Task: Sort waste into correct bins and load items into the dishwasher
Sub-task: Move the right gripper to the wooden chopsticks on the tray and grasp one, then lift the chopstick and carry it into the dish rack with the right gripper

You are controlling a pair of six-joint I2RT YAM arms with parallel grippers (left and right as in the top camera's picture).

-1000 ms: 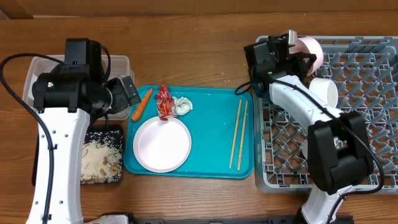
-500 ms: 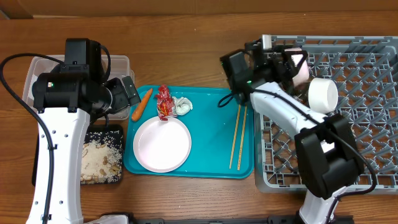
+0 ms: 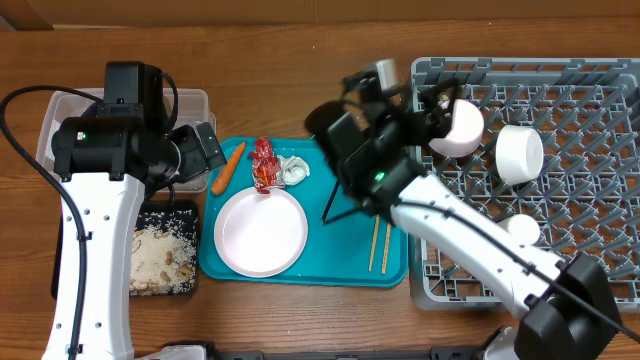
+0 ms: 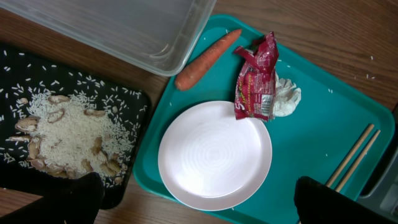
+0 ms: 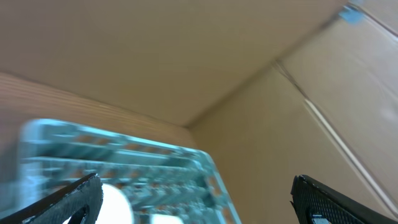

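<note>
The white plate (image 3: pixel 262 232) lies on the teal tray (image 3: pixel 345 255), with the carrot (image 3: pixel 228 167), red wrapper (image 3: pixel 263 163) and tissue ball (image 3: pixel 294 170) behind it. The chopsticks (image 3: pixel 381 248) are partly hidden under my right arm. Three white bowls (image 3: pixel 461 129) (image 3: pixel 520 152) sit in the grey dishwasher rack (image 3: pixel 580 215). My right gripper (image 3: pixel 425 113) is open and empty at the rack's left edge, just left of the nearest bowl. My left gripper (image 4: pixel 196 200) hangs open near the clear tub's front right corner, holding nothing.
The clear tub (image 3: pixel 58 112) stands at the far left, mostly under my left arm. The black tray (image 3: pixel 165 258) with rice lies in front of it. My right arm stretches across the tray's right side and the rack's front left corner.
My right gripper opened and let go of a bowl, which now sits in the rack. The right arm swung left, over the tray's right end. The left arm stayed put.
</note>
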